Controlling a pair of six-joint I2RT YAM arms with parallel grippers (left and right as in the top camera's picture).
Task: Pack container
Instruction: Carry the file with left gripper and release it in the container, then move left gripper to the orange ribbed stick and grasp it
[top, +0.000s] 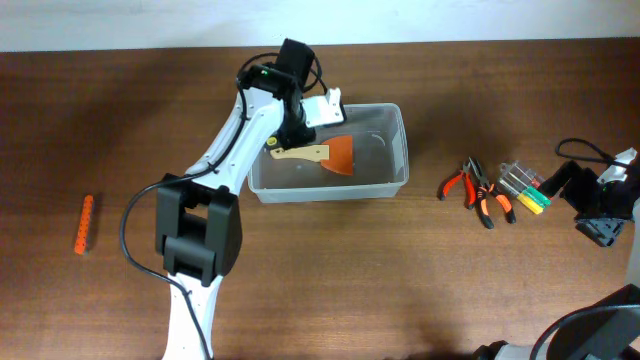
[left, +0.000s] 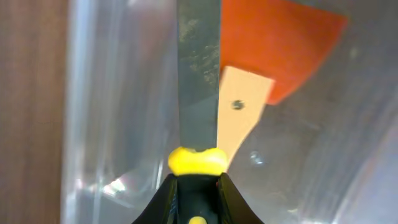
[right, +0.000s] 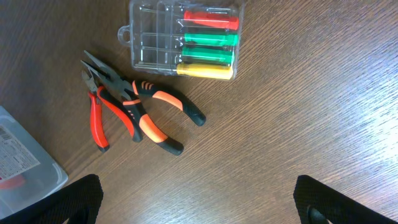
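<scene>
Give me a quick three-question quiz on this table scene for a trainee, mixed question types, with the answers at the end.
1. True or false: the orange scraper lies inside the container.
2. How many pliers lie beside the bit case? A one, B two, C three.
3. Fill in: the right pincer is ___.
Key: 1 true; 2 B; 3 open.

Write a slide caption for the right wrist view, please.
Red pliers, orange-black pliers and a clear screwdriver case lie on the wooden table.
</scene>
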